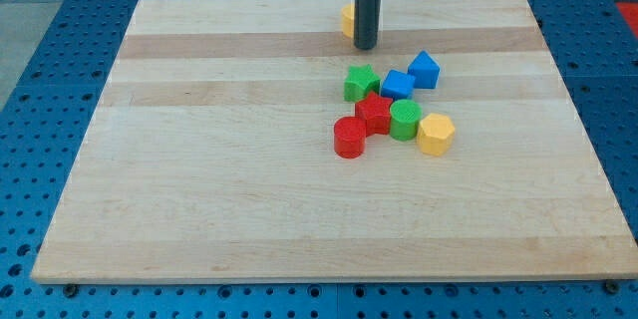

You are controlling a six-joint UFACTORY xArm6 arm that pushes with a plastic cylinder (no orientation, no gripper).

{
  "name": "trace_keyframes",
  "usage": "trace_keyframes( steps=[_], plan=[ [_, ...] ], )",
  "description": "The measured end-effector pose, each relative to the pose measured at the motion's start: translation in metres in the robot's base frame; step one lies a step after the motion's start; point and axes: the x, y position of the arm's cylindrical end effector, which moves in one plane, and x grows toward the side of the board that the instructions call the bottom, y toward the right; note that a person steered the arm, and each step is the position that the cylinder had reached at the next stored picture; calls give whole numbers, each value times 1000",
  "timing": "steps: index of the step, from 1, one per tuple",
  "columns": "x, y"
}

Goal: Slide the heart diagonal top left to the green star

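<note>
The green star [361, 83] lies right of the board's middle, at the upper left of a cluster of blocks. A yellow block [346, 20] lies near the board's top edge, above the star. The rod hides most of it, so its shape cannot be made out. My tip [366, 46] rests just right of and below this yellow block, touching or nearly touching it. The tip is a short way above the green star and apart from it.
The cluster holds a blue block [398, 85] right of the star, a second blue block [424, 68], a red block [375, 113], a red cylinder [350, 138], a green cylinder [405, 119] and a yellow hexagon [436, 133]. The wooden board [199, 159] lies on a blue pegboard.
</note>
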Motion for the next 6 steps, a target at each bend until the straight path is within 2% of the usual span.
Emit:
trace_keyframes(
  steps=[2, 3, 6],
  plan=[
    [-45, 29],
    [-58, 16],
    [-36, -25]
  ],
)
